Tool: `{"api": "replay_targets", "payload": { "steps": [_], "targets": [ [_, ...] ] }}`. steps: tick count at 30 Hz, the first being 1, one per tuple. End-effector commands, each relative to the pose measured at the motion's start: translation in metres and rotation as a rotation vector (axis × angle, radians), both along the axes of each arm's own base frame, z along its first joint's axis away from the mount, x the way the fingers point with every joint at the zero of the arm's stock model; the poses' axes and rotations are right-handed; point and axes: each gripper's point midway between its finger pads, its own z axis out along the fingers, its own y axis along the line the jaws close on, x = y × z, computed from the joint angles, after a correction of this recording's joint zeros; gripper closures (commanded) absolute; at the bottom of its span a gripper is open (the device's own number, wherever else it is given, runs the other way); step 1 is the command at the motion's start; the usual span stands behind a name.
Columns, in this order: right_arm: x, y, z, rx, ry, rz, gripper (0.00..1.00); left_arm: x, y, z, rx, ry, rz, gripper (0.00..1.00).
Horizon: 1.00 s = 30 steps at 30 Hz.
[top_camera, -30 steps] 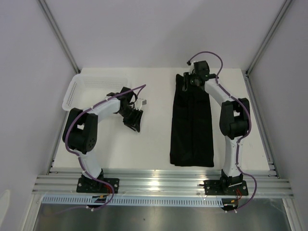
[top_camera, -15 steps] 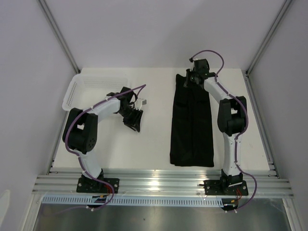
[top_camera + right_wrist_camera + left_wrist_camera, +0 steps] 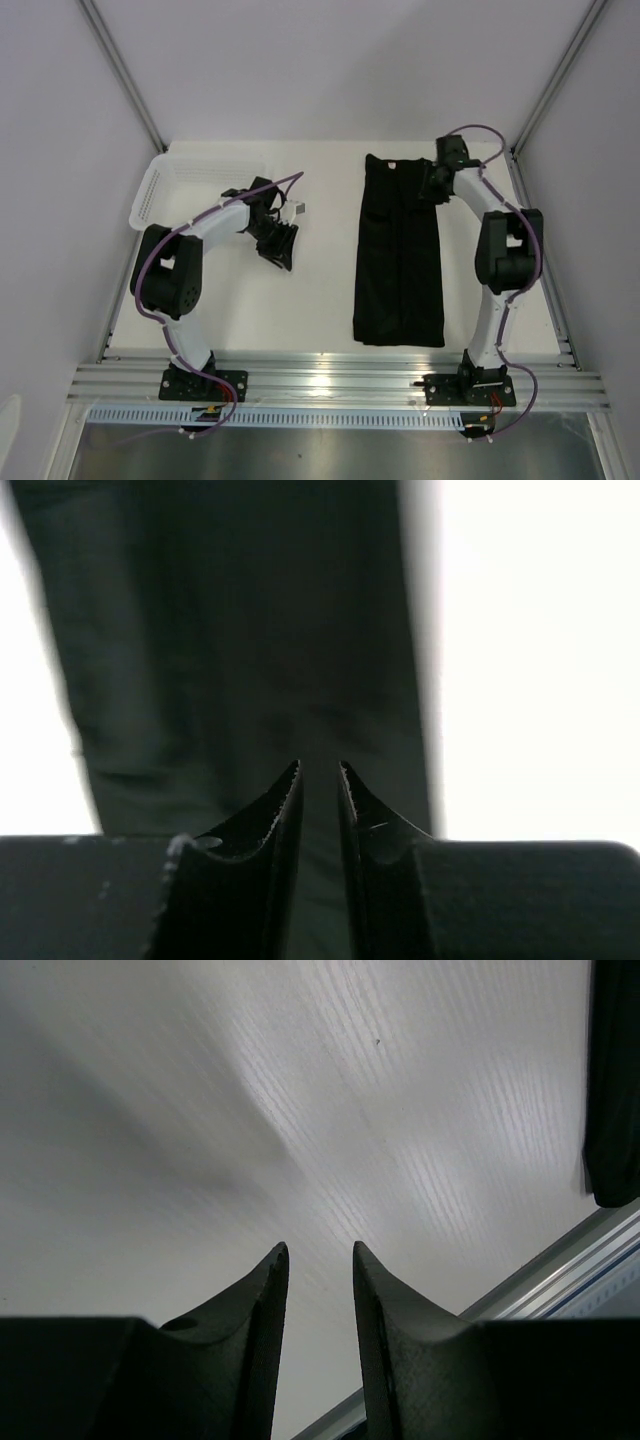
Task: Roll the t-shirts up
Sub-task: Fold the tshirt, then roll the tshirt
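Note:
One black t-shirt (image 3: 400, 255) lies folded into a long narrow strip on the right half of the white table (image 3: 320, 310), running from far to near. My right gripper (image 3: 432, 190) hovers over its far right corner. In the right wrist view the right gripper (image 3: 318, 765) has its jaws a narrow gap apart with nothing between them, and the shirt (image 3: 240, 630) lies below. My left gripper (image 3: 280, 248) is over bare table left of the shirt. In the left wrist view the left gripper (image 3: 320, 1247) is open and empty, with the shirt's edge (image 3: 612, 1080) at the far right.
A white mesh basket (image 3: 165, 185) stands at the far left corner of the table. An aluminium rail (image 3: 330, 380) runs along the near edge by the arm bases. Grey walls close in the table on three sides.
My right gripper has swung from the middle of the shirt's far edge to its far right corner. The shirt's far edge now lies flat. The left arm has barely moved.

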Motion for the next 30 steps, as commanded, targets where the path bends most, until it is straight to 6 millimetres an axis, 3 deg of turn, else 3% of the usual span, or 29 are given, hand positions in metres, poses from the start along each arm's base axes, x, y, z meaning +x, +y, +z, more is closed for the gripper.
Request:
{"api": "replay_targets", "payload": {
  "steps": [1, 3, 6, 9, 10, 15, 17, 19, 21, 22, 23, 24, 25, 29, 30],
  "targets": [
    [-0.031, -0.060, 0.011, -0.063, 0.054, -0.174, 0.77, 0.014, -0.003, 0.012, -0.023, -0.039, -0.010, 0.64],
    [-0.050, -0.065, 0.002, -0.055, 0.097, -0.198, 0.77, 0.015, -0.005, 0.015, -0.025, -0.045, -0.013, 0.64],
    [-0.074, -0.074, 0.005, -0.068, 0.124, -0.267, 0.74, 0.014, -0.007, 0.019, -0.035, -0.053, -0.027, 0.64],
    [-0.109, -0.074, 0.002, -0.026, 0.212, -0.301, 0.68, 0.005, -0.022, 0.029, -0.093, -0.055, -0.112, 0.63],
    [-0.119, -0.072, 0.002, -0.015, 0.239, -0.322, 0.67, 0.001, -0.028, 0.036, -0.120, -0.062, -0.170, 0.62],
    [-0.209, -0.063, -0.007, 0.013, 0.439, -0.359, 0.67, -0.044, -0.070, 0.060, -0.251, -0.149, -0.618, 0.60],
    [-0.230, -0.062, -0.005, 0.032, 0.449, -0.407, 0.69, -0.057, -0.084, 0.066, -0.267, -0.259, -0.788, 0.60],
    [-0.255, -0.049, -0.004, 0.117, 0.453, -0.433, 0.72, -0.063, -0.090, 0.065, -0.235, -0.343, -0.899, 0.60],
    [-0.271, -0.045, -0.003, 0.151, 0.439, -0.459, 0.74, -0.080, -0.104, 0.070, -0.223, -0.465, -1.097, 0.59],
    [-0.284, -0.045, -0.003, 0.162, 0.407, -0.473, 0.74, -0.080, -0.106, 0.071, -0.186, -0.528, -1.155, 0.57],
    [-0.289, -0.045, -0.003, 0.173, 0.387, -0.502, 0.74, -0.099, -0.110, 0.066, -0.189, -0.581, -1.274, 0.55],
    [-0.293, -0.044, -0.003, 0.178, 0.364, -0.516, 0.74, -0.096, -0.123, 0.072, -0.204, -0.676, -1.319, 0.55],
    [-0.303, -0.043, -0.006, 0.203, 0.344, -0.542, 0.74, -0.111, -0.134, 0.075, -0.252, -0.711, -1.386, 0.53],
    [-0.322, -0.037, -0.019, 0.228, 0.375, -0.573, 0.72, -0.145, -0.164, 0.072, -0.425, -0.711, -1.501, 0.50],
    [-0.325, -0.036, -0.023, 0.225, 0.391, -0.572, 0.72, -0.148, -0.172, 0.064, -0.440, -0.709, -1.524, 0.50]
  ]
}}
